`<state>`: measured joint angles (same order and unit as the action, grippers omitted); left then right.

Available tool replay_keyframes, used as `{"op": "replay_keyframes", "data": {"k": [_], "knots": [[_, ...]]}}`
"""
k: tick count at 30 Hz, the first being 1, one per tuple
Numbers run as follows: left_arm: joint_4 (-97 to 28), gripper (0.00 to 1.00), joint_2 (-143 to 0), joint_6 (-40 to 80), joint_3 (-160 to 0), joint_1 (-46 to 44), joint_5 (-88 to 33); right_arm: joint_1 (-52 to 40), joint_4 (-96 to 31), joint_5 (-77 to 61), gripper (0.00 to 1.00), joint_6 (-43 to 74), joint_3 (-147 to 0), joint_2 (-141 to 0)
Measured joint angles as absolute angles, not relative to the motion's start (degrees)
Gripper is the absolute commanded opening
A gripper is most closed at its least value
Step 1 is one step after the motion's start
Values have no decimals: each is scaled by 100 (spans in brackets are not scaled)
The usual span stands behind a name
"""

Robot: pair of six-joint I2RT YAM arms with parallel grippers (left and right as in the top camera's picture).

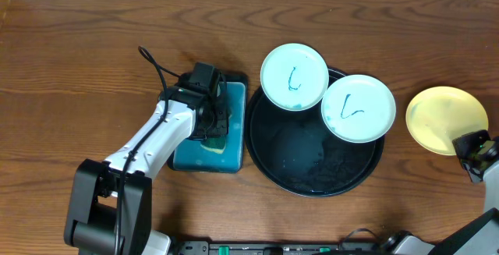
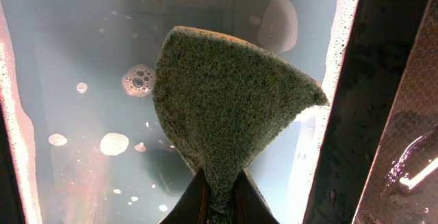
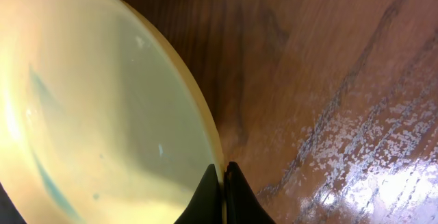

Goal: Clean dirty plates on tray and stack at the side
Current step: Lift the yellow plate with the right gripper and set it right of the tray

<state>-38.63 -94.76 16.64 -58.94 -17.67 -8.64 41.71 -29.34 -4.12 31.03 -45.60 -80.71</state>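
The left gripper [image 2: 217,200] is clamped tight on the lower tip of a green scouring sponge [image 2: 226,107], which fans out ahead of its fingers over the sudsy water in the small rectangular tray [image 1: 235,130]; whether the sponge touches the water cannot be told. Across the table [image 1: 78,68], the right gripper [image 3: 222,183] is closed on the rim of the yellow plate [image 3: 89,107]. The plate spreads to the left of its fingers, sits off the round black tray [image 1: 296,161] and shows faint teal streaks in the right wrist view. Two mint-white plates [image 1: 294,76] [image 1: 358,108], each with a teal scribble, sit on the far rim of that tray, just to the right of the left gripper and well apart from the right one. The step in hand looks like loading the sponge with soapy water while the yellow plate is steadied for scrubbing. No plate is yet stacked, so the job appears to be at an early stage. The next move probably calls for letting go of the yellow plate and gripping it anew, while the sponge stays at the bath. The sponge would then be carried rightward past both marked plates to the yellow one, with the right gripper's pinch firm enough that the plate does not slide under the wiping.
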Motion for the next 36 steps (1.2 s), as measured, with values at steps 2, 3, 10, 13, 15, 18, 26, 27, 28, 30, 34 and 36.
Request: {"op": "replay_keyframes", "data": {"k": [2, 3, 10, 13, 15, 18, 26, 27, 28, 30, 34, 36], "knots": [[-3863, 8, -9476, 1664, -5894, -1767, -864, 4141, -2891, -414, 1, 3103, -4556, -8071], [-3863, 8, -9476, 1664, -5894, -1767, -864, 4117, -2864, -419, 1, 3103, -4556, -8071], [-3863, 8, -9476, 1662, -5894, -1767, -864, 4058, -2630, -429, 1, 3103, -4556, -8256], [-3863, 8, -9476, 1664, -5894, -1767, -864, 4058, -2486, -432, 1, 3103, -4556, -8569], [-3863, 8, -9476, 1664, -5894, -1767, -864, 4058, -2359, -475, 2, 3100, -4552, -8757], [-3863, 8, -9476, 1664, -5894, -1767, -864, 4058, -2106, -655, 20, 3094, -4552, -8952], [-3861, 8, -9476, 1664, -5894, -1767, -864, 4053, -2021, -1374, 48, 2746, -4554, -8962], [-3861, 8, -9476, 1664, -5894, -1767, -864, 4049, -2023, -1500, 48, 2685, -4558, -8962], [-3861, 8, -9476, 1664, -5894, -1767, -864, 4003, -2034, -1699, 50, 2539, -4582, -8962], [-3861, 8, -9476, 1664, -5894, -1767, -864, 3826, -2099, -2014, 52, 2294, -4681, -8962], [-3863, 8, -9476, 1664, -5894, -1767, -864, 2987, -2530, -2383, 53, 1573, -5194, -8962], [-3863, 8, -9476, 1662, -5894, -1767, -862, 2563, -2700, -2399, 54, 1199, -5417, -8962]]}}
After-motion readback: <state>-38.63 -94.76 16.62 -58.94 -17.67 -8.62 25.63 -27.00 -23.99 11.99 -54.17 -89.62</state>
